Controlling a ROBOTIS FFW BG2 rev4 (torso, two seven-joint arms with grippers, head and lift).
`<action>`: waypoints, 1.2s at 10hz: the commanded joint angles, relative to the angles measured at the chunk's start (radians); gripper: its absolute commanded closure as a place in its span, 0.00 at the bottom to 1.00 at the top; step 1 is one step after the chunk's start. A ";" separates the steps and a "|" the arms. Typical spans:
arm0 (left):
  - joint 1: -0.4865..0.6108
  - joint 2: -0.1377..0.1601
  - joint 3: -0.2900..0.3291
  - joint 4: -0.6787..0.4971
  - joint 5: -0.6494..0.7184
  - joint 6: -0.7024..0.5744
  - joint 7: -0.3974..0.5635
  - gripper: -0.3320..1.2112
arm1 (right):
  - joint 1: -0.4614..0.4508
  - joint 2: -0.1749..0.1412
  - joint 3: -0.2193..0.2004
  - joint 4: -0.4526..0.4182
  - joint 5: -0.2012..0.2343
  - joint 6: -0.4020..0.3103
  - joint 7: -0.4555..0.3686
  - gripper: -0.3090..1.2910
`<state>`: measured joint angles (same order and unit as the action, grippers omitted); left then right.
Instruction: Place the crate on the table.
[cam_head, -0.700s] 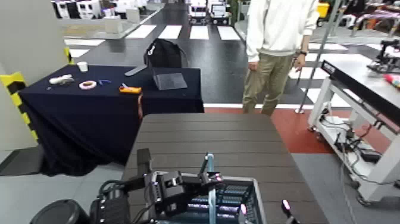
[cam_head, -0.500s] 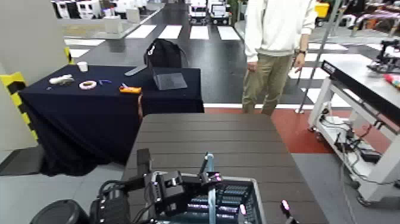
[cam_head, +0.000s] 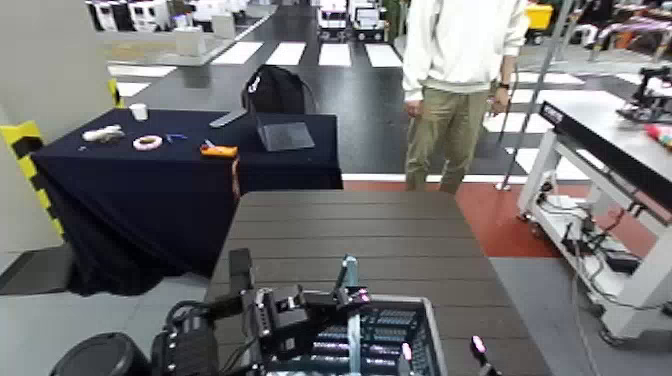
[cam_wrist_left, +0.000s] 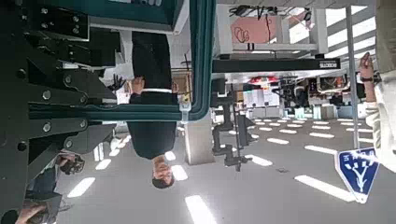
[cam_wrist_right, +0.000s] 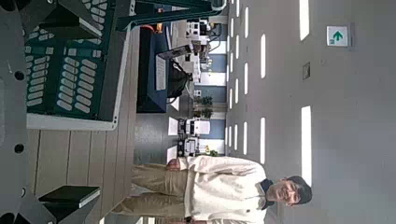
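The blue-grey lattice crate (cam_head: 395, 330) is at the near end of the dark brown slatted table (cam_head: 340, 230). I cannot tell whether it rests on the table. Its thin upright handle bar (cam_head: 348, 285) stands in the middle. My left gripper (cam_head: 345, 300) is at the handle and looks shut on it; the left wrist view shows the teal bar (cam_wrist_left: 201, 56) close up. My right gripper (cam_head: 440, 350) is at the crate's right wall, fingers apart, one on each side. In the right wrist view the outer finger (cam_wrist_right: 70, 196) stands clear of the crate (cam_wrist_right: 65, 75) over the table (cam_wrist_right: 121, 140).
A person (cam_head: 455, 90) stands beyond the table's far end. A table draped in navy cloth (cam_head: 180, 170) with small items stands at the left. A white-framed workbench (cam_head: 600, 130) is at the right, with cables under it.
The person has shifted slightly to the left. My left arm has hardly moved. The crate has hardly moved.
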<state>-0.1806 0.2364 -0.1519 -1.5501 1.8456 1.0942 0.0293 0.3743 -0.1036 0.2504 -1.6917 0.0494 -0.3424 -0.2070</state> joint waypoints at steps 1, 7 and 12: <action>-0.049 0.007 -0.008 0.050 -0.019 0.007 0.003 0.99 | -0.001 -0.001 0.003 0.003 -0.003 -0.009 0.000 0.27; -0.186 0.027 -0.057 0.177 -0.143 0.016 -0.086 0.99 | 0.008 -0.005 0.001 0.000 -0.008 -0.084 -0.011 0.27; -0.283 0.027 -0.090 0.263 -0.206 0.004 -0.137 0.99 | 0.057 0.005 -0.062 -0.051 0.001 -0.079 0.001 0.27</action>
<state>-0.4483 0.2644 -0.2368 -1.2991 1.6486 1.1018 -0.1090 0.4311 -0.0996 0.1866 -1.7432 0.0505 -0.4203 -0.2054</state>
